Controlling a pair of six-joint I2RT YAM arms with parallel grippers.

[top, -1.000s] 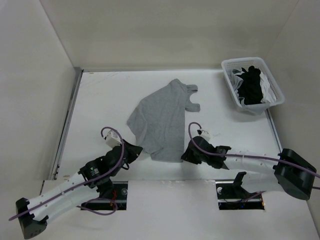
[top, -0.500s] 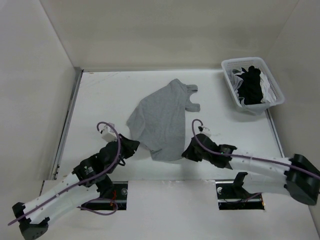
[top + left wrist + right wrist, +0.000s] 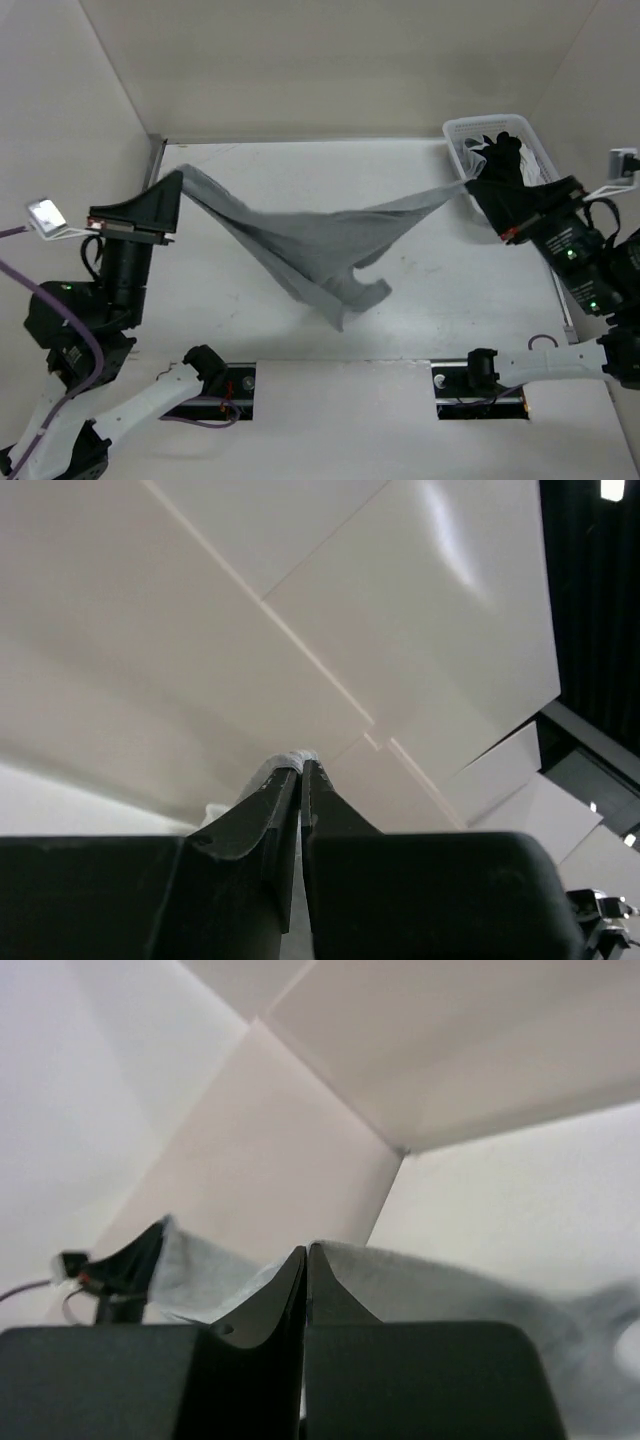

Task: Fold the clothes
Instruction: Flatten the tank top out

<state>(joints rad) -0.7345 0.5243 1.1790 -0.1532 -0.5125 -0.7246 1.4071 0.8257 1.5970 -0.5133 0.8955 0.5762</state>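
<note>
Two pincers, the left pincer (image 3: 176, 183) and the right pincer (image 3: 470, 186), each clamp shut on an opposite end of the clothes (image 3: 320, 240), held up above the tabletop (image 3: 250, 165). The grey garment stretches left to right between them, equally near both arms, its middle sagging toward the near edge, its right end just beside the white basket (image 3: 455, 130). Raising it higher looks like the coming step.

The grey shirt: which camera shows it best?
The top external view: the whole grey shirt shows there, stretched between the left pincer and the right pincer. The right wrist view shows only a band of it running off from that pincer; the left wrist view, a pale sliver pinched at the tips.
</note>
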